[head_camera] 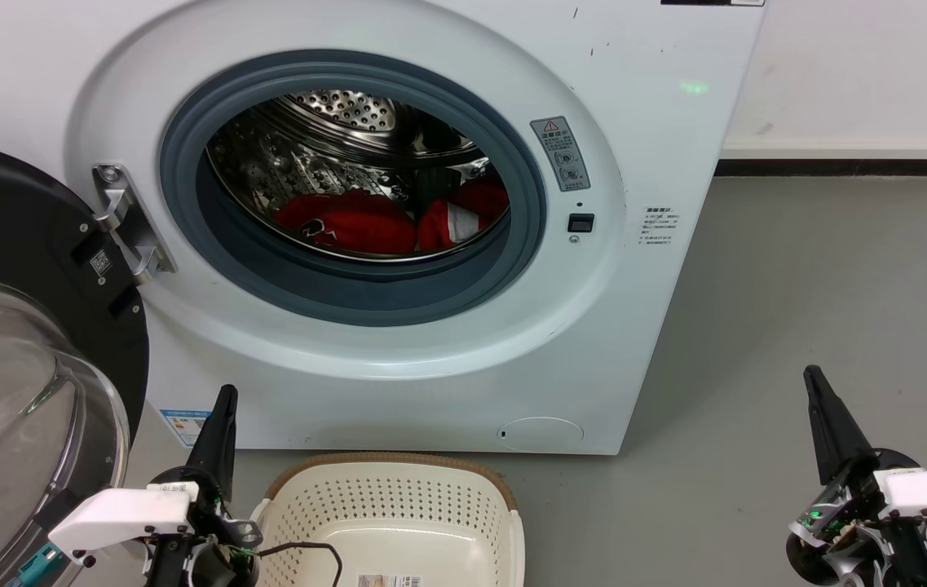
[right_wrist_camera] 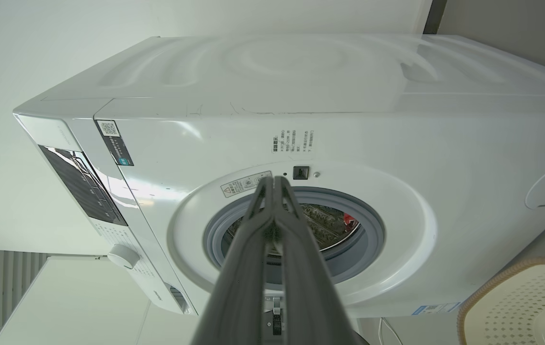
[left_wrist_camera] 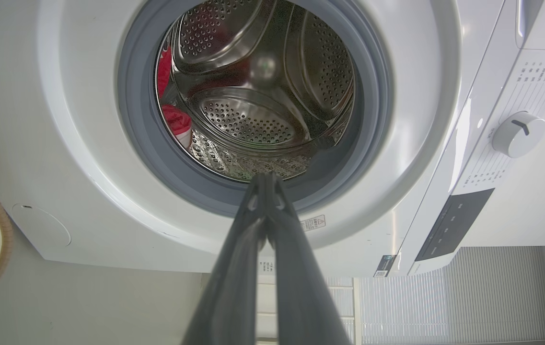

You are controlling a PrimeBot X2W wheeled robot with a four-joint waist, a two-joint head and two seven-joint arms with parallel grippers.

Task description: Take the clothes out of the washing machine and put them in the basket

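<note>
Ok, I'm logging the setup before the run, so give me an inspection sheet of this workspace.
Surface: grey floor, smooth.
Job's things: washing machine door open at left; red clothes inside the drum; basket on the floor before it, holding no clothes.
Clutter: nothing seen.
Grippers: left gripper and right gripper shut, low, outside the drum, holding nothing.
Cables: thin black cable loops over the basket.
Surroundings: white wall, dark skirting.

Bright, even light; glare on the steel drum (head_camera: 333,110); wrist views bend edges.
</note>
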